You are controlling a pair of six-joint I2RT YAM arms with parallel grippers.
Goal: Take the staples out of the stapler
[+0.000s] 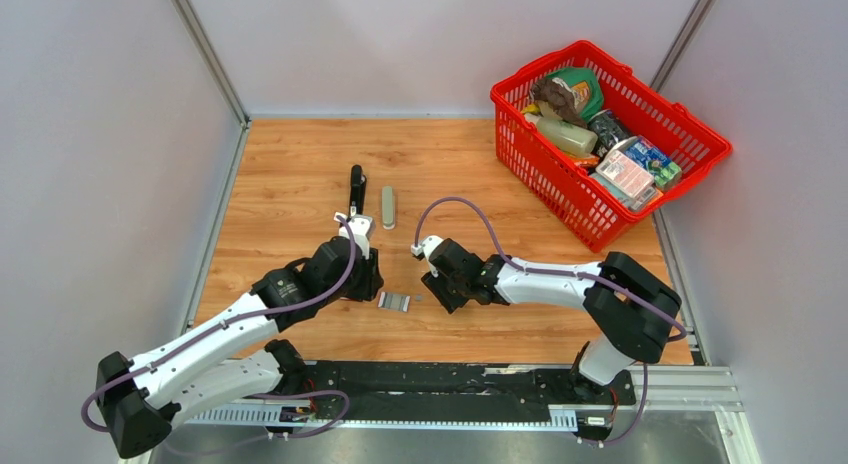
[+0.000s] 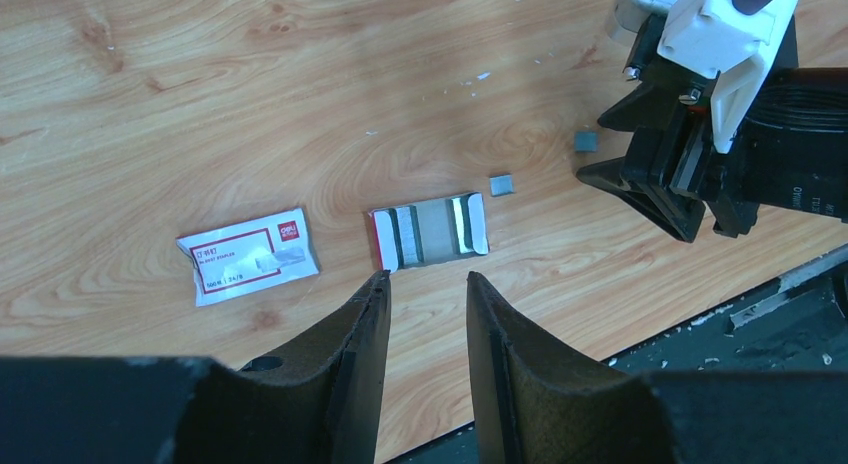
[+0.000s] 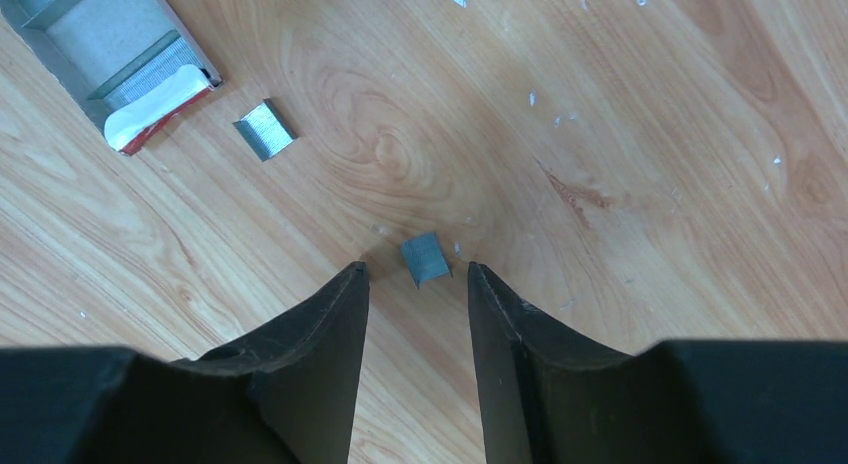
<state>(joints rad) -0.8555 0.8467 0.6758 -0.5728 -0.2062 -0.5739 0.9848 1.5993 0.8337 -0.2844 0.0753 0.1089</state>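
The black stapler (image 1: 356,189) lies on the wooden table beyond my left arm, seen only in the top view. Two short strips of staples lie loose on the wood (image 2: 501,185) (image 2: 586,140). In the right wrist view one strip (image 3: 425,259) lies just past my fingertips, between them, and the other (image 3: 265,129) lies to the left. My right gripper (image 3: 415,269) is open and empty above that strip; it also shows in the top view (image 1: 437,292). My left gripper (image 2: 427,279) is open and empty, just short of the open staple box tray (image 2: 430,231).
A pale grey bar (image 1: 388,206) lies beside the stapler. A white-and-red box sleeve (image 2: 250,256) lies left of the tray. A red basket (image 1: 700,134) of groceries stands at the back right. The table's front edge and black rail (image 1: 450,379) run on the near side of both grippers.
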